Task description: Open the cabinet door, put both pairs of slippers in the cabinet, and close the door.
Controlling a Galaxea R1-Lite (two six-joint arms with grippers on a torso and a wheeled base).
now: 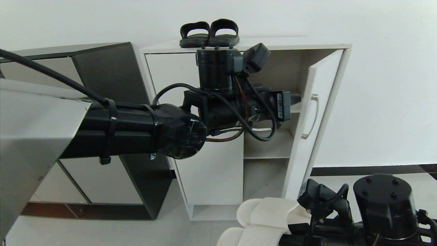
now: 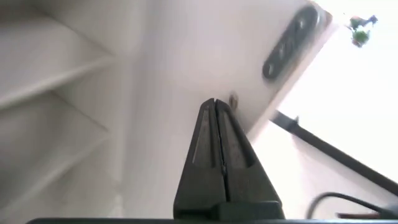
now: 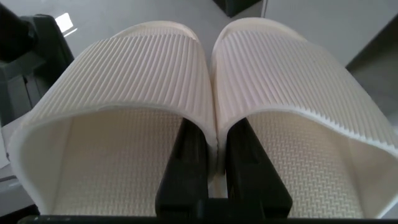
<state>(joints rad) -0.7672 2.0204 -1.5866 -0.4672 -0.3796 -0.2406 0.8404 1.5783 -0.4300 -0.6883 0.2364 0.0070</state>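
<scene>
Cabinet door opened; neither pair stored yet.
In the head view, the white shelved cabinet (image 1: 211,177) was seen with its door (image 1: 317,112) swung open, the pair of black rubber slippers (image 1: 209,33) was set on its top, and the pair of cream ribbed slippers (image 1: 266,218) was held low before it. In the left wrist view, the left end effector (image 2: 215,109) was pressed together, empty, inside the cabinet. In the right wrist view, the right end effector (image 3: 214,134) was pinched on the cream pair's adjoining sides. Stowing both pairs and closing were judged outstanding.

The black left hand (image 2: 214,104) has both fingers pressed flat together, tips close to a white cabinet panel (image 2: 168,56). White shelves (image 2: 56,74) adjoin it. A silver oblong metal plate (image 2: 292,40) is fixed near the panel's edge.
</scene>
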